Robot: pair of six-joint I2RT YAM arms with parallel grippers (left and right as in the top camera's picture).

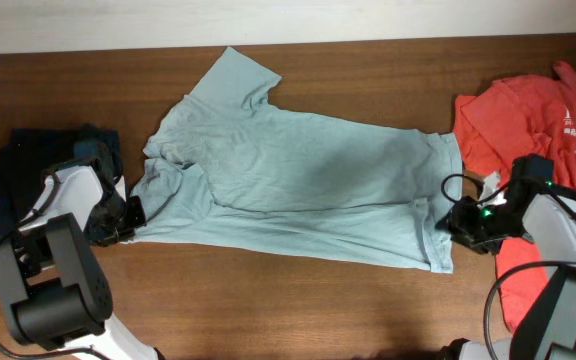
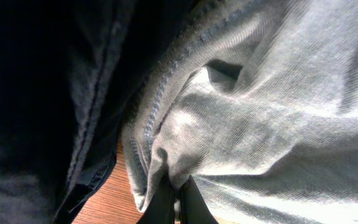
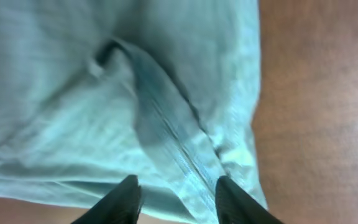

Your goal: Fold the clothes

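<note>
Dark wooden surface (image 1: 268, 300) under us, and we were right in the thick of it. Left fingers (image 2: 169, 205) were clamped tight on a bunched edge of the pale grey-blue T-shirt (image 1: 298, 170), cloth pinched between the tips at the shirt's sleeve end. Right fingers (image 1: 455, 221) stood apart at the hem end, one each side of a ridge of stitched hem, gripping nothing that we could see.

Between the two pairs the shirt lay stretched sideways across the middle of the surface. Its near long edge looked doubled over, and its far sleeve stuck out towards the back. We judged this to be the first lengthwise fold being set down. Next, we reckoned, the left fingers needed to let go too. Then both pairs had to take the far edge and sleeve and carry them over evenly, or the cloth would skew.

Further out, the orange-red T-shirt (image 1: 518, 115) lay crumpled beneath the right arm, and the navy T-shirt (image 1: 13, 170) sat heaped beside the left.
</note>
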